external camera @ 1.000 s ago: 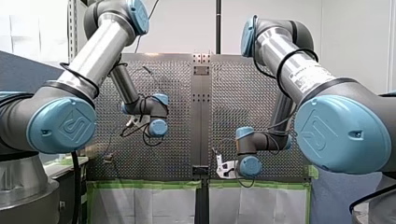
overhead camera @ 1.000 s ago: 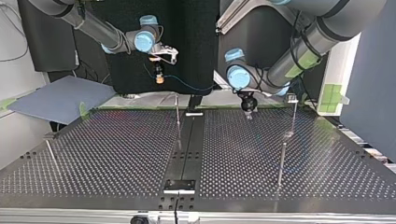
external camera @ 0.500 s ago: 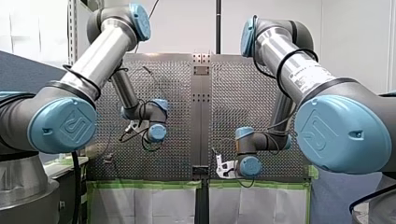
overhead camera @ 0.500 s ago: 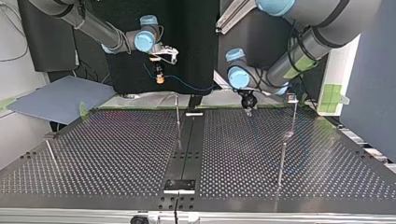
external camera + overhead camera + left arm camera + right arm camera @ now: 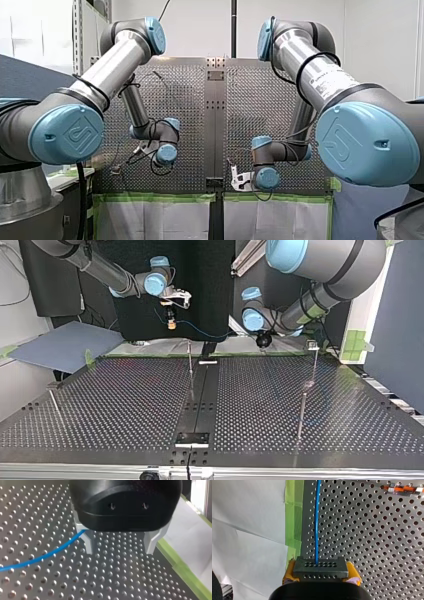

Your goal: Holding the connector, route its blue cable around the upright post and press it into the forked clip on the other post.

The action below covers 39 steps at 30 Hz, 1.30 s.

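Holding the connector tight, my right gripper squeezes it from both sides with its yellow pads. The connector is a dark grey block with rows of little holes. The blue cable comes out of its front and runs straight ahead over the table with all the holes.

Seen in the top view, my right arm comes in from the left. Its wrist is bent, and the gripper points down, high above the far edge of the table. The cable hangs from there and goes off toward the middle.

My left arm comes in from the right in that view. Its black gripper points down over the far edge, between the thin post in the middle and the post with the clip on top. In the left wrist view its two light grey fingers are spread wide, and nothing is between them. The blue cable runs across the table and goes in front of one finger. I cannot tell if it touches that finger.
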{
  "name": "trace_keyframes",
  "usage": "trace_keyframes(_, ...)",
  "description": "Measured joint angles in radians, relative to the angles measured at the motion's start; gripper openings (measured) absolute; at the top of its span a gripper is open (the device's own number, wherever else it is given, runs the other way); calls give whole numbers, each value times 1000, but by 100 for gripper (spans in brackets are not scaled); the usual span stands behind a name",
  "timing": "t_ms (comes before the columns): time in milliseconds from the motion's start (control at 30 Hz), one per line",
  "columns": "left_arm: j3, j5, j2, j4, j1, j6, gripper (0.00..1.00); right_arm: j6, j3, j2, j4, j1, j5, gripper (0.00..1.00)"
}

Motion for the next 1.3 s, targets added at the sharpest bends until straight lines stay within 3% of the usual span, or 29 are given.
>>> trace_keyframes(267, 0, 59, -4, -4, -15, -4, 100, 1, 0, 0, -2, 0, -1, 0)
trace_keyframes(500, -2, 72, -54, -16, -38, -15, 100, 1, 0, 0, -2, -2, -1, 0)
trace_keyframes(700, -6, 98, -86, -15, -46, -55, 100, 0, 0, 0, 0, -3, -1, 0)
trace_keyframes(1300, -6, 246, -89, 26, -90, -199, 100, -1, -1, -1, 0, -6, 2, 0)
